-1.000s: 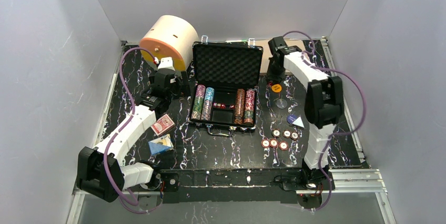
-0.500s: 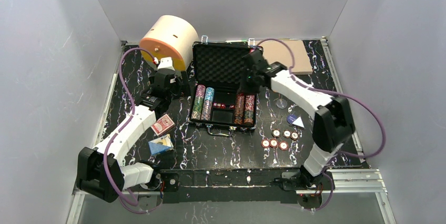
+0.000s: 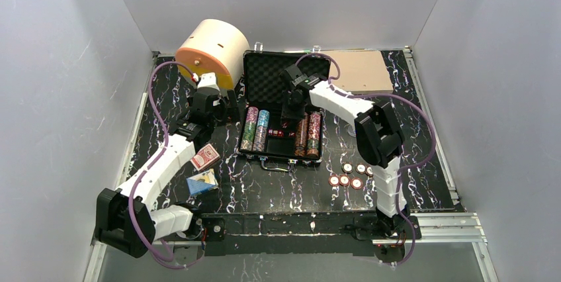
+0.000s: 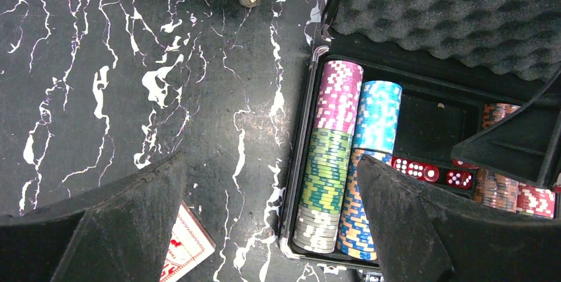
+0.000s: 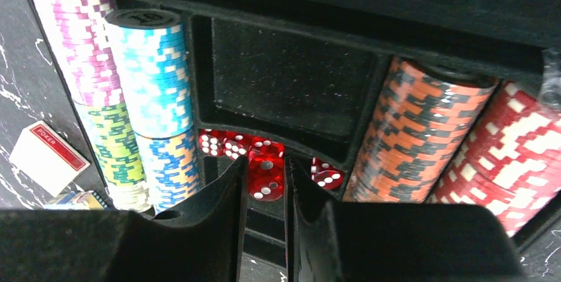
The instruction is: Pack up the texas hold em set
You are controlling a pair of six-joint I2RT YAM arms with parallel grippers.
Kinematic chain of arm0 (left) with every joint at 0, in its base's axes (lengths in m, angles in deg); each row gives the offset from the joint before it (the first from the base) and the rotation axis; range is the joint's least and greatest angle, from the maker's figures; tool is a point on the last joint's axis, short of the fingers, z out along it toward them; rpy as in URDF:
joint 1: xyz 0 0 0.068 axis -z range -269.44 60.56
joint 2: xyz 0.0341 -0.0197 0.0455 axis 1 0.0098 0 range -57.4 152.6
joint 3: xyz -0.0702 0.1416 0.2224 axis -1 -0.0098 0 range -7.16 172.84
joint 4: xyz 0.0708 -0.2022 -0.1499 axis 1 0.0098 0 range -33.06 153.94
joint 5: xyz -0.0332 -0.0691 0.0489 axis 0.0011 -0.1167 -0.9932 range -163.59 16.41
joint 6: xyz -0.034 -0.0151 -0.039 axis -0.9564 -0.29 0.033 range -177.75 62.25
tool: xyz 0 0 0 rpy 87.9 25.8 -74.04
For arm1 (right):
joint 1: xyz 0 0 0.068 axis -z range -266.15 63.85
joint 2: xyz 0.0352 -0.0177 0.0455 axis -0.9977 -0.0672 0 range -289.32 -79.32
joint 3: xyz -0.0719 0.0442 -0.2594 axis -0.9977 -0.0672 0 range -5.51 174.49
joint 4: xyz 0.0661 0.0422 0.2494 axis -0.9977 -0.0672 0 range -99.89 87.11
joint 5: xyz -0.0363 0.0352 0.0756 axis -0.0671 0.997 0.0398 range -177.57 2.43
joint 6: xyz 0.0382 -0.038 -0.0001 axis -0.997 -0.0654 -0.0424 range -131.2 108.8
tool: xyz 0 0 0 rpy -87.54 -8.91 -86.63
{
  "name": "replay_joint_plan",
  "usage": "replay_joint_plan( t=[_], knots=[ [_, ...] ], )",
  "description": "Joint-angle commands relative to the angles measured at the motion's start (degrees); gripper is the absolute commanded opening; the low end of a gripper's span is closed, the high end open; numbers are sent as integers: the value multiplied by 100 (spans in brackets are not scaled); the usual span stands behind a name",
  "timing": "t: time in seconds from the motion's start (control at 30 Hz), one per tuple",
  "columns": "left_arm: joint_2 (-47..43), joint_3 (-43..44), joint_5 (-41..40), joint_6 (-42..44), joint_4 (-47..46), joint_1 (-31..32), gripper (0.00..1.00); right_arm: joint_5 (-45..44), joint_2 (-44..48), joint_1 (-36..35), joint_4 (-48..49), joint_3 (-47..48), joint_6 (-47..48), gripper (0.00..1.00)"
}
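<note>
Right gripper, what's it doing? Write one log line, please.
right gripper: shut on red die | where: over open briefcase | left gripper: open, empty

Left end effector (image 4: 271, 163) half hides red deck (image 4: 190, 250).

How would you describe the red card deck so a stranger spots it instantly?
Start at the open black briefcase in the middle. On the table left of it lie two card decks. The red card deck lies behind the blue deck, farther from the near edge.
</note>
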Motion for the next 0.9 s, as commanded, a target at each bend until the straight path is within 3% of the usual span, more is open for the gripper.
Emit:
replay_joint_plan(
  t=[0.0,0.43,0.87],
  knots=[
    [-216,-43,-1,-25,35,21,98,-252,-141,-253,-418,413,66,27],
    [-226,-123,-76,-25,19,21,98,-1076,-325,-539,-1048,645,76,27],
    [-258,-117,-150,-8,21,21,98,-1279,-529,-532,-941,794,185,28]
  ],
)
